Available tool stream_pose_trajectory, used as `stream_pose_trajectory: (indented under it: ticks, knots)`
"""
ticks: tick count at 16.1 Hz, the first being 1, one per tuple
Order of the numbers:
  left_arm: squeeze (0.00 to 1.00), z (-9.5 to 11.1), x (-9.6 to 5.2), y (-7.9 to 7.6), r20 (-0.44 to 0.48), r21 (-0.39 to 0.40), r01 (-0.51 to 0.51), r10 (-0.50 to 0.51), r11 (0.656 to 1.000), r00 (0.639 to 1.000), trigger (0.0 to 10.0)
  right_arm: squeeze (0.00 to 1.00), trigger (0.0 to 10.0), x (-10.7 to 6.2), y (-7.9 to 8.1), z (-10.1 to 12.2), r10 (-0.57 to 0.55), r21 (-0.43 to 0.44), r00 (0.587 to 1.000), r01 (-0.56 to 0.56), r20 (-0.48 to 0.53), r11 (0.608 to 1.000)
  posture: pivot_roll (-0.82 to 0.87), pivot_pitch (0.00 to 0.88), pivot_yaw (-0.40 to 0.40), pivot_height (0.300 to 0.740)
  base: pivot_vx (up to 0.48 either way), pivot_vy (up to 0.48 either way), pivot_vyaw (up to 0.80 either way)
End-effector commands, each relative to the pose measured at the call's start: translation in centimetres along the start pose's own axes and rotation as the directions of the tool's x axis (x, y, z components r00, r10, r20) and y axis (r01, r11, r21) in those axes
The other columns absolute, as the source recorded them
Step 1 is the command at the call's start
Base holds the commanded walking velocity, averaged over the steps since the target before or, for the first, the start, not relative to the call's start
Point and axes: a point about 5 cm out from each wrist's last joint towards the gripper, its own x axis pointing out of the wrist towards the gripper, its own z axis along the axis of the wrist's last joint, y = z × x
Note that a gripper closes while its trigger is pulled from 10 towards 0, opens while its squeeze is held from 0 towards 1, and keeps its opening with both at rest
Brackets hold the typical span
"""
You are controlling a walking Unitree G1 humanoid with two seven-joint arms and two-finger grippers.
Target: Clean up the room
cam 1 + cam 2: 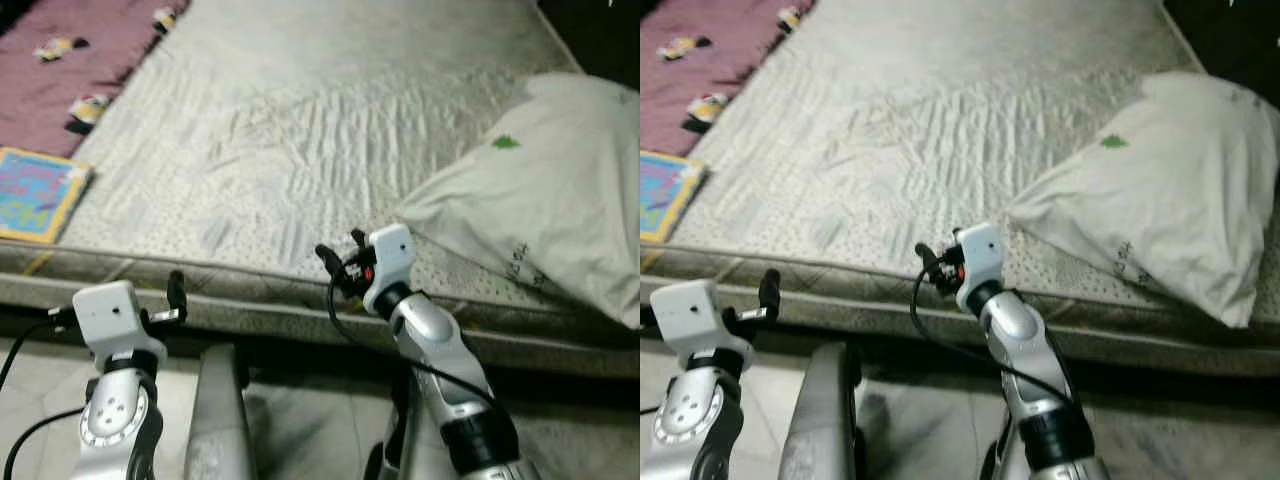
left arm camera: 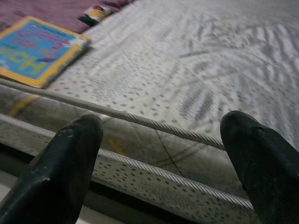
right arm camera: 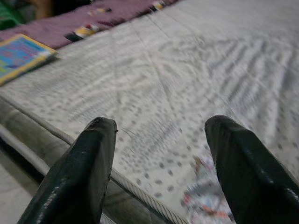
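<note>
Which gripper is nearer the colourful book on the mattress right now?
Left. The left gripper hovers at the mattress edge, with the book a short way off on its left. The right gripper sits further along the edge, closer to the pillow.

Mattress (image 1: 300, 150): quilted matt cloth, corded edge. Pillow (image 1: 540, 190): soft crumpled fabric. Book (image 2: 37, 51): glossy cover. Blanket (image 1: 70, 60): matt purple cloth.

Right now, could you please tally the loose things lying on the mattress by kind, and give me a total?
Pillows: 1, the white pillow on the right side.
Books: 1, the colourful book at the left edge.
Blankets: 1, the purple blanket at the far left.
Wrappers: 1, the crumpled wrapper by the right gripper.
Total: 4 things on the mattress.
</note>
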Motion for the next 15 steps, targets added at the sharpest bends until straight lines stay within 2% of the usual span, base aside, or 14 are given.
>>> stream_pose_trajectory:
  ticks: [1,4,6,9,13,15]
  knots:
    - [0.00,0.3,-0.4,-0.3,-0.008,0.013,0.032,-0.031,0.999,0.999,10.0,0.00,10.0,0.3,0.3,-0.2,-0.004,-0.006,1.000,0.004,0.002,1.000,0.10,0.193,-0.038,0.534,0.000,0.000,0.00]
    - [0.00,0.7,-1.5,-1.1,-0.017,0.033,0.077,-0.077,0.996,0.997,10.0,0.00,10.0,0.6,1.0,-1.0,0.003,0.002,1.000,-0.003,-0.004,1.000,0.13,0.229,-0.037,0.514,0.000,0.000,0.00]
    - [0.00,1.1,-2.2,-1.0,-0.018,0.053,0.081,-0.080,0.995,0.997,10.0,0.00,10.0,1.1,1.2,-1.1,0.007,-0.013,1.000,-0.007,0.007,1.000,0.15,0.254,-0.040,0.494,0.000,0.000,0.00]
    - [0.00,1.4,-2.8,-1.1,-0.023,0.059,0.076,-0.075,0.995,0.997,10.0,0.00,10.0,2.5,0.6,-0.1,-0.035,-0.072,0.998,0.039,0.053,0.997,0.16,0.273,-0.045,0.494,0.000,0.000,0.00]
    - [0.00,1.6,-3.1,-1.5,-0.022,0.065,0.084,-0.083,0.994,0.996,10.0,0.00,10.0,4.0,-0.3,1.3,-0.098,-0.106,0.989,0.110,0.112,0.988,0.16,0.278,-0.054,0.494,0.000,0.000,0.00]
    - [0.00,1.5,-3.1,-1.6,-0.027,0.064,0.081,-0.080,0.995,0.996,10.0,0.00,10.0,5.2,-0.1,1.6,-0.126,-0.154,0.986,0.142,0.111,0.978,0.16,0.279,-0.057,0.494,0.000,0.000,0.00]
